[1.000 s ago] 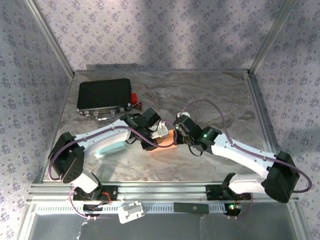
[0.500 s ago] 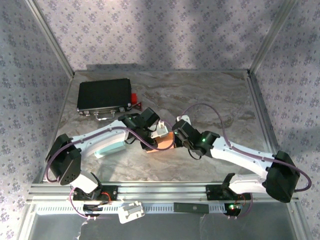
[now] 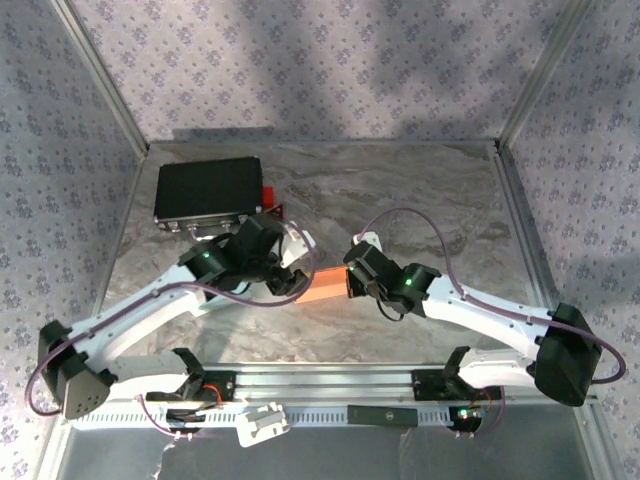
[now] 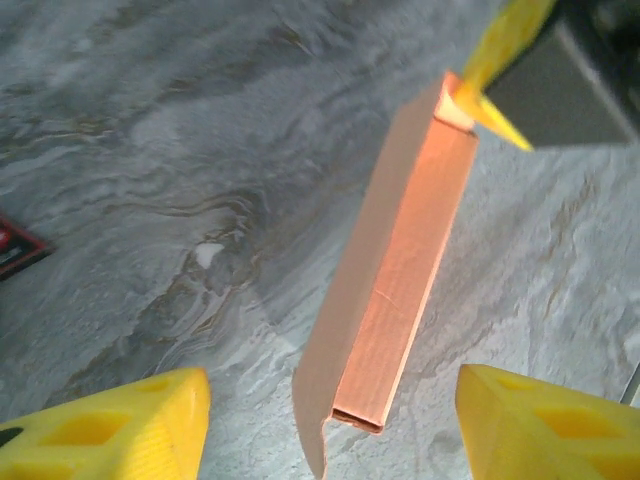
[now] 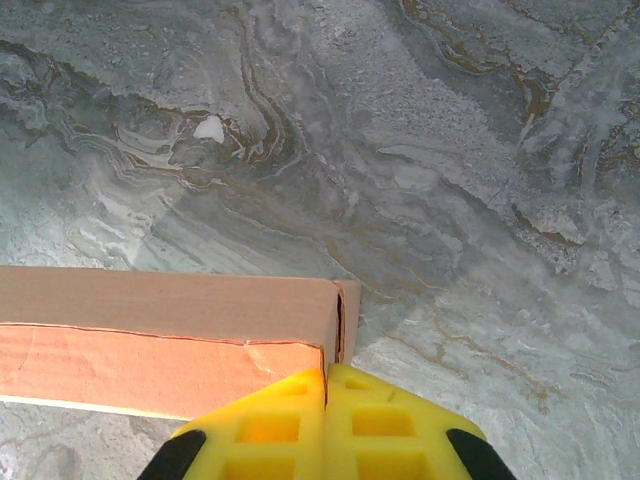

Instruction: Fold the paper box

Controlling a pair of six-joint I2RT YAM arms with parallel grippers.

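Folding underway: paper box (image 3: 322, 285), one end pinched by your right gripper (image 5: 325, 380); left gripper (image 4: 335, 420) agape, empty, straddling the other end. Next, likely: close left there.

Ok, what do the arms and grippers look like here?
The left arm and right arm have white links and black joint housings, with purple cables looped along them and a green light near each wrist. The gripper fingers are yellow, moulded with recesses.
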